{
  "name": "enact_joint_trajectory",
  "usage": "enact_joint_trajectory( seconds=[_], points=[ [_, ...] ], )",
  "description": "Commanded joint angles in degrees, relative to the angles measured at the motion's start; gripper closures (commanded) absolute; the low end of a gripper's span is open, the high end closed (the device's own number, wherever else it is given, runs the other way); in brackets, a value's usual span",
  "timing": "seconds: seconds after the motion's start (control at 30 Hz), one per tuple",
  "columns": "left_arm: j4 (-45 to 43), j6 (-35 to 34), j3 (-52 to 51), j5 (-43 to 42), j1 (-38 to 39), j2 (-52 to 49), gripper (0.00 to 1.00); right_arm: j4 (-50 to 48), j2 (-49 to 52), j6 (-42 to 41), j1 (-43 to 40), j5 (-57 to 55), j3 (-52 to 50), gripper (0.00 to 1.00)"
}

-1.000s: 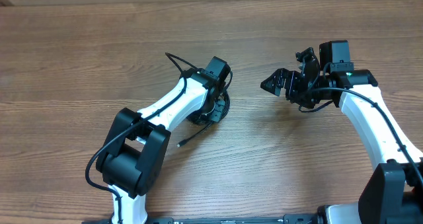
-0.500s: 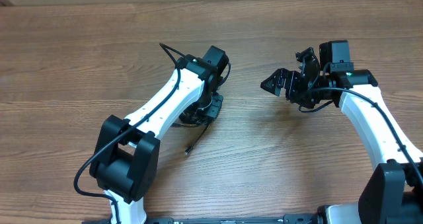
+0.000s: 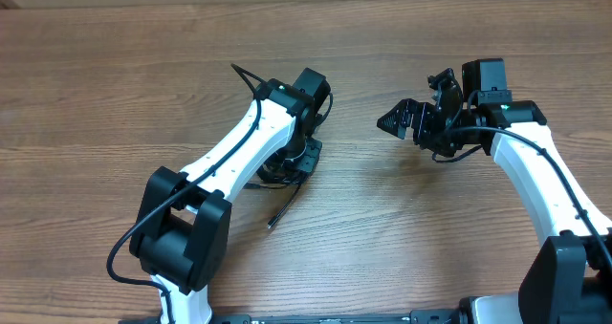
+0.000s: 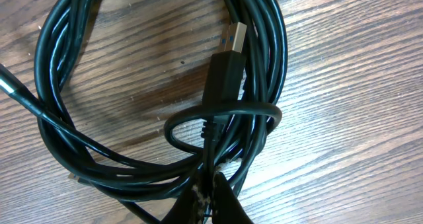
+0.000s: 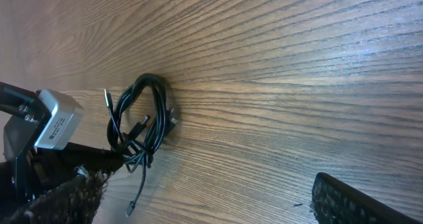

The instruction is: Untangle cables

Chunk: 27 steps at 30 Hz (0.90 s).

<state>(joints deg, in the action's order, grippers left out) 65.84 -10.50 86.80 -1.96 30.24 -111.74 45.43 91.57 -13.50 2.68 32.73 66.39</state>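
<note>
Now the left gripper (image 4: pixel 211 196), jaws pinching a strand, has lifted it slightly from the coiled cables (image 3: pixel 287 164) near the tabletop's (image 3: pixel 430 257) middle. The right gripper (image 3: pixel 406 121) hangs apart, jaws spread; untangling seems barely begun.

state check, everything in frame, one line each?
cables: coiled, tangled, lying on the table.
USB plug: unplugged, lying across the coil.
loose end: trailing out of the coil, flat on the wood.
left pincer: shut, seemingly nipping a strand at the coil's edge.
right pincer: open, empty, apart from the cables.
</note>
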Motion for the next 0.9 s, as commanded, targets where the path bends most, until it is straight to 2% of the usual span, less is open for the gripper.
enact_joint_trajectory(
  seconds=[0.0,0.37,0.87],
  points=[
    [0.3,0.6,-0.1,-0.7,-0.2,1.2,0.96,-0.3,0.1,0.0,0.3,-0.2,1.2,0.0],
    [-3.9,1.2,-1.0,-0.9,0.5,0.1,0.96,-0.3,0.1,0.0,0.3,-0.2,1.2,0.0],
    [-3.2,1.1,-5.2,-0.6,1.9,-0.7,0.96,-0.3,0.1,0.0,0.3,-0.2,1.2,0.0]
  ],
)
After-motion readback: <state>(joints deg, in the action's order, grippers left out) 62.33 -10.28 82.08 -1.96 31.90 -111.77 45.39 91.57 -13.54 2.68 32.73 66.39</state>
